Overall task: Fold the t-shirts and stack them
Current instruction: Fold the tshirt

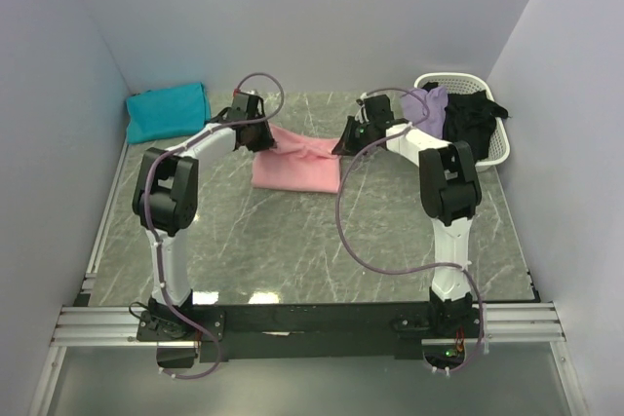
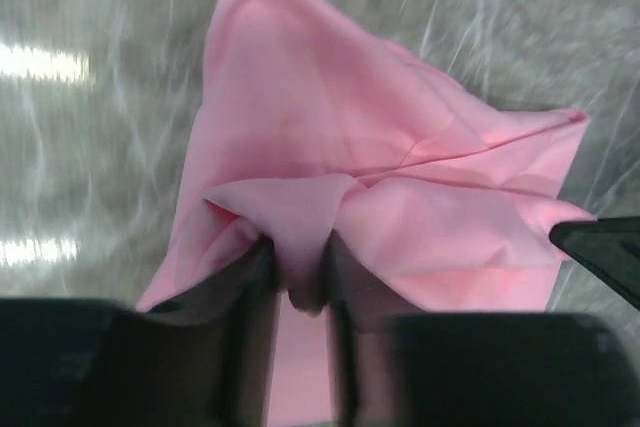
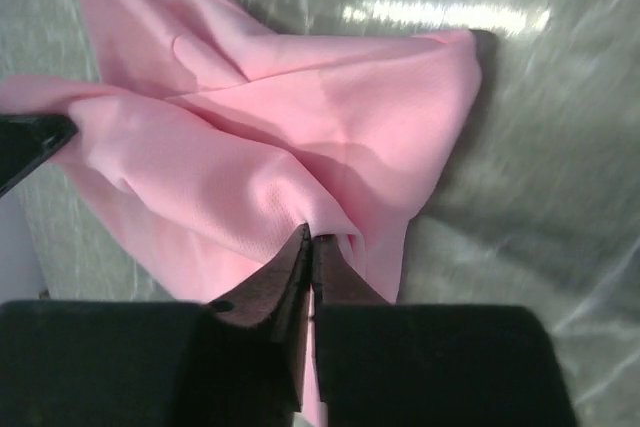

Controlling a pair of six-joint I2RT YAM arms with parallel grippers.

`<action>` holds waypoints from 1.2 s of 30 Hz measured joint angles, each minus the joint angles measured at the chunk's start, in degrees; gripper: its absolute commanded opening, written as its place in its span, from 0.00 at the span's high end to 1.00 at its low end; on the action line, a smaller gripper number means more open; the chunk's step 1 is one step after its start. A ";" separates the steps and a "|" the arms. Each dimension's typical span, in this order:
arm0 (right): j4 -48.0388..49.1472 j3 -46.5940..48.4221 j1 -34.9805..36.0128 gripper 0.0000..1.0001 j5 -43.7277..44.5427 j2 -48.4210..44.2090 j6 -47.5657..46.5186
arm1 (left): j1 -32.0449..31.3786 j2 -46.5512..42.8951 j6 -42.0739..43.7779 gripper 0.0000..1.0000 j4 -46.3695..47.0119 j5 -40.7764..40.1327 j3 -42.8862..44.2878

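Left fingers [image 2: 245,287] and right fingers [image 3: 265,282] are each clenching a pinch of the pink t-shirt [image 1: 297,163], lying centre-far on the desk [image 1: 292,241]. They're probably holding opposite edges to drag a fold. The teal t-shirt [image 1: 168,111] is sitting folded far left as the stack base.

near half of bench [image 1: 292,241] is left open for passage. far side is blocked by teal shirt [image 1: 168,112] at left, basket [image 1: 496,146] at right, pink shirt [image 1: 297,168] between.
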 measured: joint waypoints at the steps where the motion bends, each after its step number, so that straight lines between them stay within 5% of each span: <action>1: 0.26 1.03 -0.17 0.77 0.44 0.83 0.15 | 0.39 0.83 0.55 0.36 0.90 0.74 0.96; 4: 0.72 4.55 -0.70 0.56 2.51 2.73 -0.39 | 1.64 3.89 0.94 0.09 4.17 3.17 4.96; 6: 1.62 5.46 -0.87 0.45 4.33 2.91 -0.66 | 2.25 4.48 1.53 0.01 5.51 3.58 5.73; 15: 4.33 5.92 -1.20 0.40 12.63 1.53 -4.55 | 2.64 3.74 3.13 0.01 7.76 4.04 8.59; 25: 4.28 5.92 -0.31 0.45 2.43 -4.09 -3.96 | 2.64 -6.01 4.33 0.01 8.41 12.57 -2.36; 36: 2.82 4.09 0.46 0.45 -5.73 -3.76 -2.03 | 2.54 1.33 3.39 0.01 9.22 21.49 -1.66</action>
